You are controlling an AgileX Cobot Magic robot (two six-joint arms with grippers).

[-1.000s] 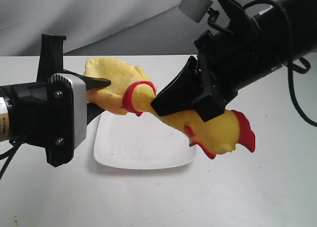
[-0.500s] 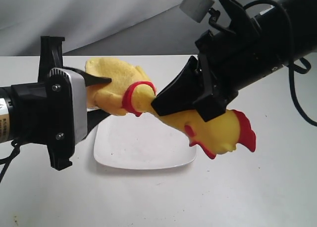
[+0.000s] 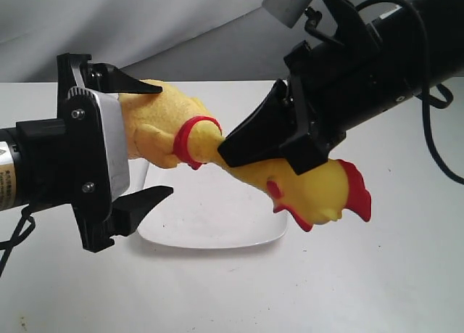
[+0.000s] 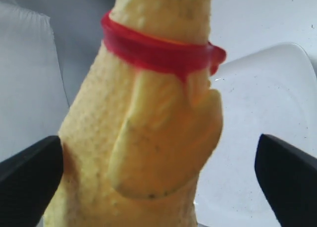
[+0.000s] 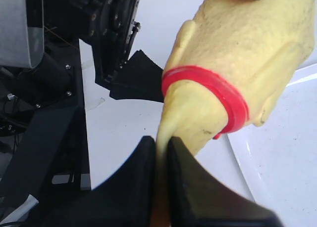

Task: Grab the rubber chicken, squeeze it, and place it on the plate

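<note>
Gaping wide, the left gripper point(image 3: 163, 141) loosely straddled the rubber chicken point(image 3: 319, 191); the right gripper point(image 3: 230, 150) pinched its neck above the plate point(image 3: 210, 231)

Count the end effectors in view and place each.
2. The left end effector is open around the chicken's body; the right end effector is shut on its neck, over the plate.

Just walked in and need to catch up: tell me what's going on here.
The right tool is shut on the thin neck of the rubber chicken, holding it in the air over the plate. The left tool is open, its jaws spread wide on either side of the chicken's body, not gripping it. The chicken is not on the plate yet.
</note>
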